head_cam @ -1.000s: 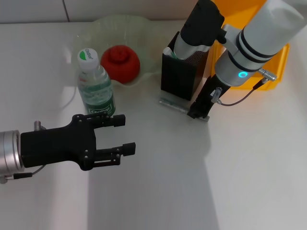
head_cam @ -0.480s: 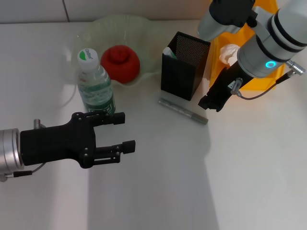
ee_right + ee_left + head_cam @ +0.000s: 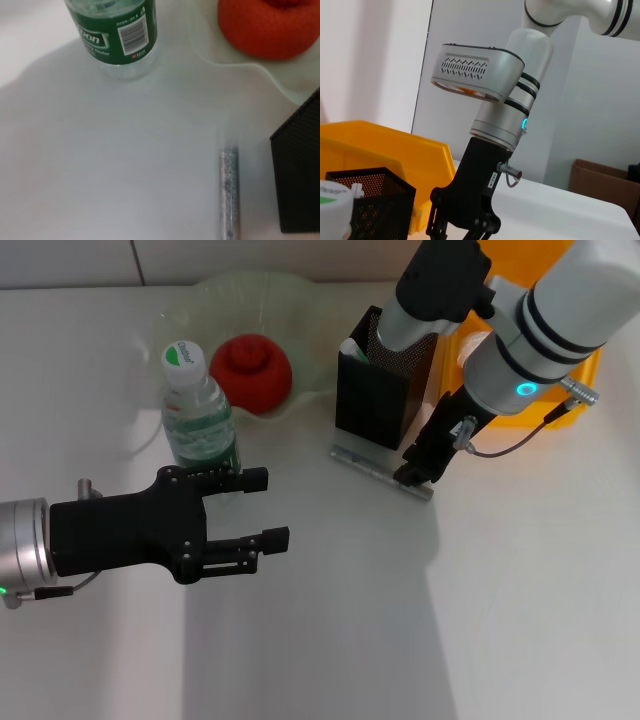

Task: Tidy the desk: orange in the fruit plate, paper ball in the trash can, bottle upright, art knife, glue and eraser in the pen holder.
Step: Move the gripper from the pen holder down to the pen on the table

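While the orange [image 3: 251, 370] sits inside the pale green fruit plate [image 3: 300, 300] at the back of the white tabletop [image 3: 330, 620], the bottle [image 3: 200, 420] stands upright just in front of the plate's rim. Beside them the black mesh pen holder [image 3: 375, 395] holds something pale in one corner, too hidden to name. Behind it the yellow trash can [image 3: 585, 365] is mostly covered by the right arm, so I cannot see what it contains. A silvery art knife [image 3: 380, 468] lies flat on the tabletop, right at the foot of the pen holder. The right tool [image 3: 418, 465] hangs directly over the knife's far end; whether it is closed I cannot tell. The left tool [image 3: 262, 508] hovers near the bottle, jaws apart, holding nothing.
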